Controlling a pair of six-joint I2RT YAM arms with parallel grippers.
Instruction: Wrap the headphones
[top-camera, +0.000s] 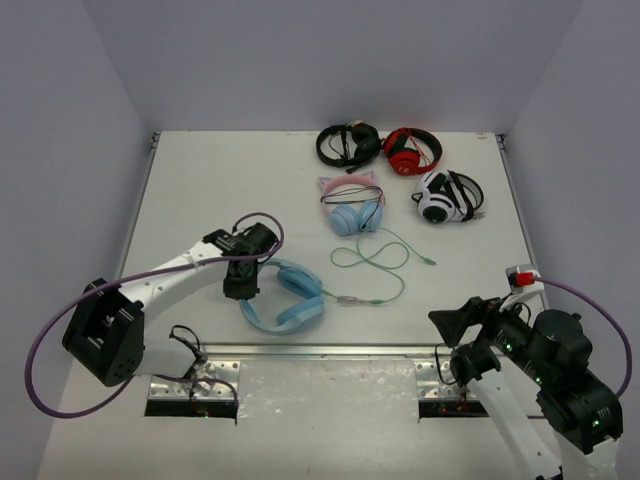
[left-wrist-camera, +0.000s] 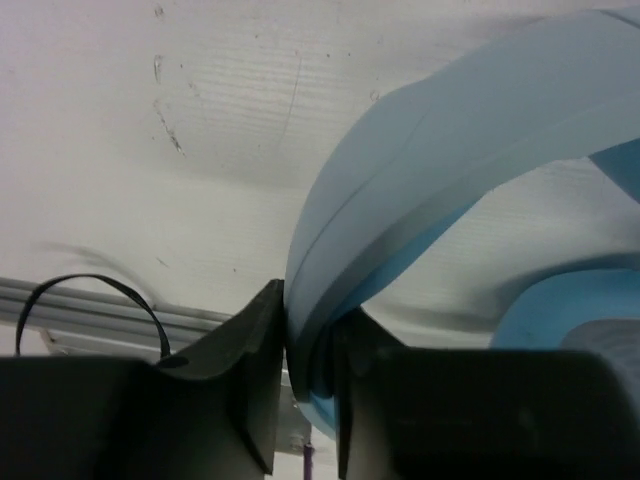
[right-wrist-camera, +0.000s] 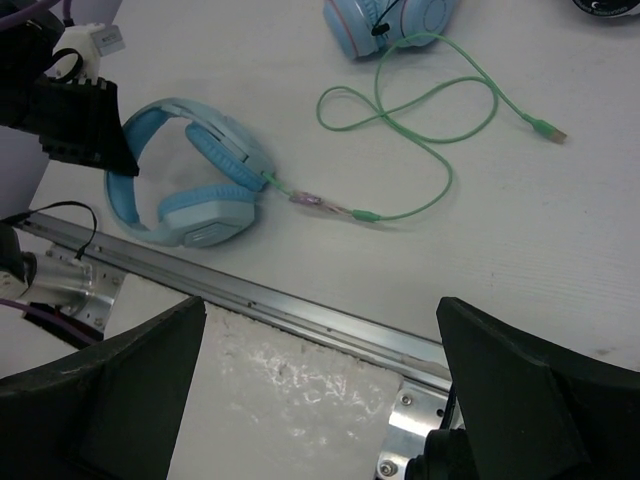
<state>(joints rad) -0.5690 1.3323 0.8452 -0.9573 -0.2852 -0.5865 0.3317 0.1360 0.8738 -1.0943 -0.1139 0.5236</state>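
1. From overhead, the large light blue over-ear headphones (top-camera: 298, 285) lie flat near the front edge of the white table (top-camera: 220, 180), just ahead of the left arm. The left gripper (top-camera: 241, 283) sits on the outer curve of their wide blue headband (top-camera: 250, 314). Their thin pale green cable (top-camera: 380, 262) trails in loose loops to the right. The right gripper (top-camera: 462, 322) hangs well apart, near its own base.
2. The left wrist view shows the jaws pinched onto the headband's edge, with blue plastic filling the gap between them.
3. In the right wrist view, the right gripper's jaws stand wide with nothing between them, and the headphones lie beyond.
4. My guess is that the headband is stiff, smooth plastic. It looks light but apt to pivot in a narrow pinch, so it makes a fair anchor. The cable looks limp and springy, so I would take it close to the ear cup and wind from there.
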